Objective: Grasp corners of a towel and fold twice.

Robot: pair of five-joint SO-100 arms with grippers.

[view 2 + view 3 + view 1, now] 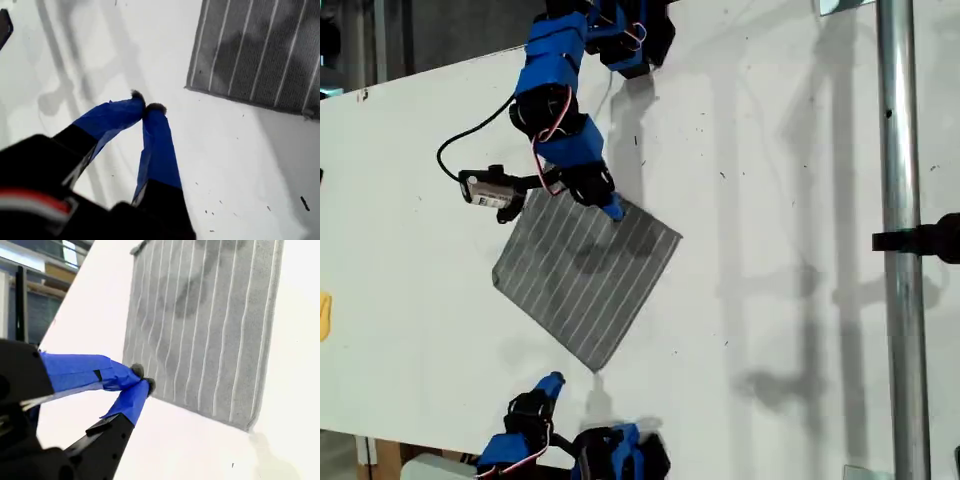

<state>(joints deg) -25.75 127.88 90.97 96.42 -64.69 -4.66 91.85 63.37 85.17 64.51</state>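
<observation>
The white counter (790,200) carries the grey striped towel (585,275), lying flat. My second end effector (142,379) is closed, its tips over the towel's edge; whether it pinches cloth I cannot tell. My first end effector (146,107) is closed on nothing, near the towel but apart.

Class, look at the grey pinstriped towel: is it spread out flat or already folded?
Apparently spread flat: the towel lies on the white table as one smooth sheet, stripes unbroken, four corners out. A hidden under-layer cannot be ruled out.
</observation>
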